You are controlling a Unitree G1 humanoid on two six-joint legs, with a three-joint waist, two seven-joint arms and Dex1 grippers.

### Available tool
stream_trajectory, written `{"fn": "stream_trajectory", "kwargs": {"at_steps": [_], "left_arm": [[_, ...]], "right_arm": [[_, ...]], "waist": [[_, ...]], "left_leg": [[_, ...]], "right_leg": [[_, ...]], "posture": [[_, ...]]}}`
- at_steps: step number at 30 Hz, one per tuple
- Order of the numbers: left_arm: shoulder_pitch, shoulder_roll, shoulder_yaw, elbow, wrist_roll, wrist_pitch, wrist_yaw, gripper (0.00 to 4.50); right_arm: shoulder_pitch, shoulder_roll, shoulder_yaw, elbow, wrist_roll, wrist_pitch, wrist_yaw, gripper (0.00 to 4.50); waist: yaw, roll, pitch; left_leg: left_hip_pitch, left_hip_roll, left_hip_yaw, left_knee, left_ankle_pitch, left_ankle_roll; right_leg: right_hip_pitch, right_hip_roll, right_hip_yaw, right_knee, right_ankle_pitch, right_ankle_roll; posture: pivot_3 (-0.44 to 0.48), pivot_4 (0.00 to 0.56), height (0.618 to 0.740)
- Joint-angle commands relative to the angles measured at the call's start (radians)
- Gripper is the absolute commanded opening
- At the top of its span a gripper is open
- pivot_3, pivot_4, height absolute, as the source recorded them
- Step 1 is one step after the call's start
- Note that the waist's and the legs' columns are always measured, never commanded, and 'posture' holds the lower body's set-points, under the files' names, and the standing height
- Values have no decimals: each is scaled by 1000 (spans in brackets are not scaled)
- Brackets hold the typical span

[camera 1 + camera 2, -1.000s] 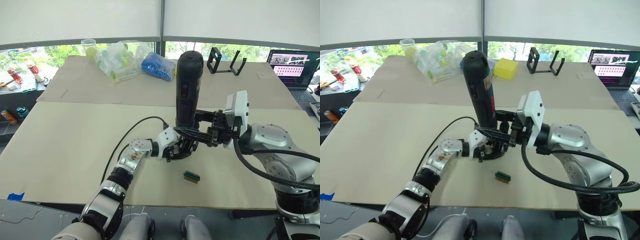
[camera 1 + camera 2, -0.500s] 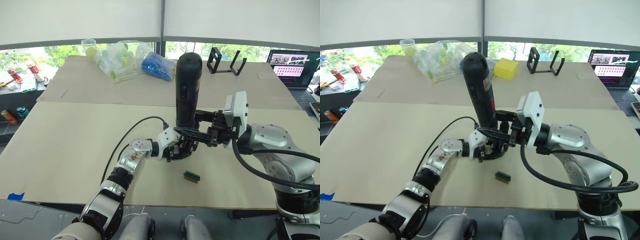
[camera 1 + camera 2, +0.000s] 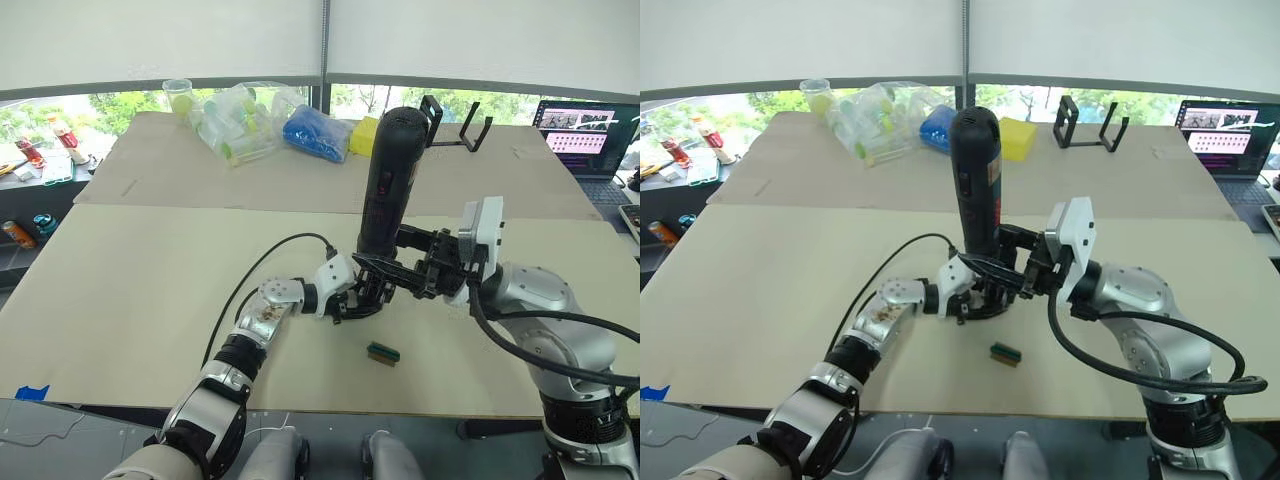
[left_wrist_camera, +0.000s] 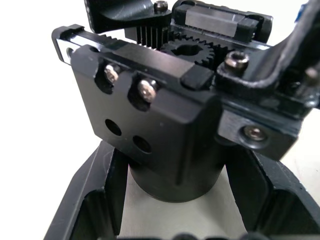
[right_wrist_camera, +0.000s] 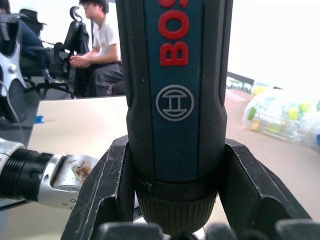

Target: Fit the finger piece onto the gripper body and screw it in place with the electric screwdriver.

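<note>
Screwdriver stood on gripper body at mid-table, both grippers clamped.

Right gripper (image 5: pixel 175 220) clenched round the lower barrel of the electric screwdriver (image 3: pixel 388 180), which stands near upright, top leaning slightly away, bit end down at the gripper body (image 4: pixel 150 125). Left gripper (image 4: pixel 170 220) grasps that body by its rounded base, a finger (image 4: pixel 90 200) on either side. Two screws seated in the body's face, two holes below them open. Finger piece: cannot pick it out. Screwdriver looks heavy, rigid, top-heavy; low grip near the collar seems best. Body looks stiff, smooth plastic and metal, likely to twist under torque. Green-and-brown block (image 3: pixel 383 352) lies loose nearby. Clear bag (image 3: pixel 235 120) at the far edge holds small plastic bottles.
</note>
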Motion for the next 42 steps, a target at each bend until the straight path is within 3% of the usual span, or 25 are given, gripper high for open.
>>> {"fn": "stream_trajectory", "kwargs": {"at_steps": [1, 18, 28, 42], "left_arm": [[-18, -9, 3, -22, -10, -10, -2, 2301], [-13, -10, 0, -26, -8, -14, -2, 2301], [-9, -8, 0, -28, -8, -11, -3, 2301], [-5, -7, -4, 3, -1, -6, -1, 2301]], "right_arm": [[27, -34, 42, 51, -50, 24, 16, 1914], [14, -73, 91, 120, -56, 80, 23, 1914], [7, -65, 53, 112, -16, 82, 17, 1914], [-210, -59, -126, -77, 300, 153, -35, 1914]], "waist": [[0, 0, 0], [1, 0, -1], [1, 0, -1], [2, 0, 0]], "left_leg": [[0, 0, 0, 0, 0, 0], [5, 0, 0, -1, 0, 0], [6, 0, 0, -2, 0, 0], [-1, 0, 0, -2, 0, 0]], "right_leg": [[0, 0, 0, 0, 0, 0], [3, -1, 0, 0, 0, 0], [3, -1, 0, -1, 0, 0], [-2, -1, 0, -1, 0, 0]], "posture": [[0, 150, 740], [0, 150, 740], [0, 150, 740], [0, 150, 740]]}}
